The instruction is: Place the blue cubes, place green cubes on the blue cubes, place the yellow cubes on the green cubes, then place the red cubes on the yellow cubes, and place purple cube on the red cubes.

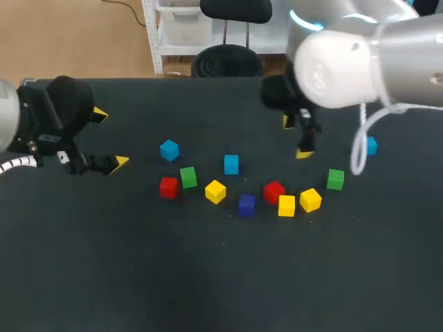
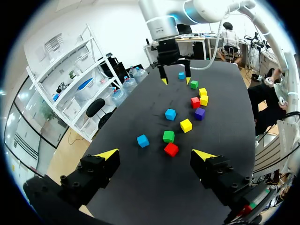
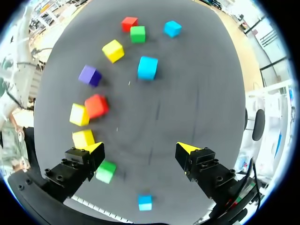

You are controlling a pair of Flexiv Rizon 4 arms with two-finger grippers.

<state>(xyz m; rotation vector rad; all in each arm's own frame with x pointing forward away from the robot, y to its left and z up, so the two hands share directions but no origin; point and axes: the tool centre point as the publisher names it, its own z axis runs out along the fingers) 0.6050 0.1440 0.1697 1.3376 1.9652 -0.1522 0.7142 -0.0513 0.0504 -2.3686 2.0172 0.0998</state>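
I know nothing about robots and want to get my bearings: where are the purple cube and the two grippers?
purple cube (image 1: 247, 205), head view, middle of the cube.
left gripper (image 2: 155, 154), left wrist view, midway between its yellow tips.
right gripper (image 3: 140, 148), right wrist view, midway between its yellow tips.

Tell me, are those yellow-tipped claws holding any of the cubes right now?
No. The left gripper and the right gripper are both open and empty.

The dark surface (image 1: 104, 277) carries eleven single cubes, none stacked. From the left lie:

- the left blue cube (image 1: 169, 149)
- the left red cube (image 1: 168, 187), just beside the left green cube (image 1: 188, 177)
- the left yellow cube (image 1: 215, 191)
- the middle blue cube (image 1: 231, 164)
- the purple cube (image 1: 247, 205)
- the right red cube (image 1: 274, 191), against the middle yellow cube (image 1: 286, 205)
- the right yellow cube (image 1: 310, 200)
- the right green cube (image 1: 336, 179)
- the right blue cube (image 1: 371, 145)
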